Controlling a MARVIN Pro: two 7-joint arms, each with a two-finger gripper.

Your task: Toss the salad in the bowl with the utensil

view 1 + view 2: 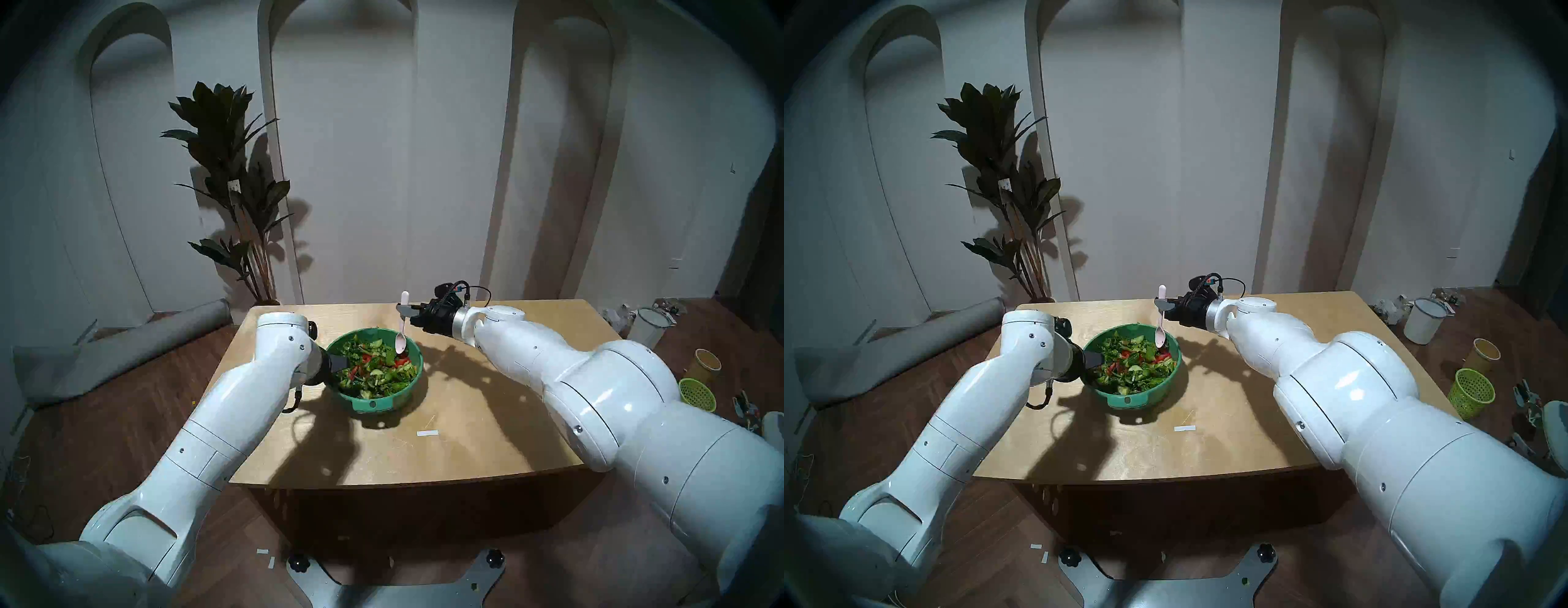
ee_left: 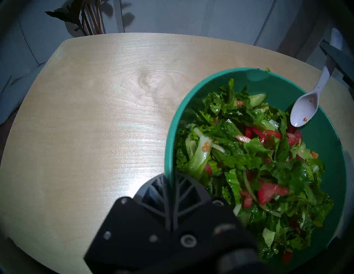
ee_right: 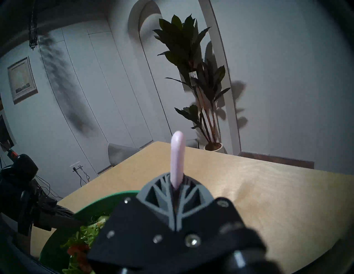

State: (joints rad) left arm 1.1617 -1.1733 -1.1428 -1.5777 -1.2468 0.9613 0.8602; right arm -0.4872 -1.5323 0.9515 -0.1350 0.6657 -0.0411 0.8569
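Your right gripper (image 1: pixel 404 311) has its fingers (image 3: pixel 173 193) pressed together on the handle of the pink spoon (image 1: pixel 402 326), which stands nearly upright: the handle end sticks up above the fingers and the scoop hangs down over the far right part of the bowl (image 1: pixel 409 392). In the left wrist view the scoop (image 2: pixel 303 110) sits just above the salad (image 1: pixel 373 367), with a few red specks on it; you cannot tell whether it touches the leaves.

Your left gripper (image 2: pixel 170 183) is clamped on the bowl's near-left rim, one finger inside the wall and one outside.

The teal bowl rests on the wooden table (image 1: pixel 488 424), roughly mid-table, filled with lettuce, cucumber and red pieces. A small white strip (image 1: pixel 427 433) lies on the table to the bowl's right. A potted plant (image 1: pixel 229 178) stands behind the table.
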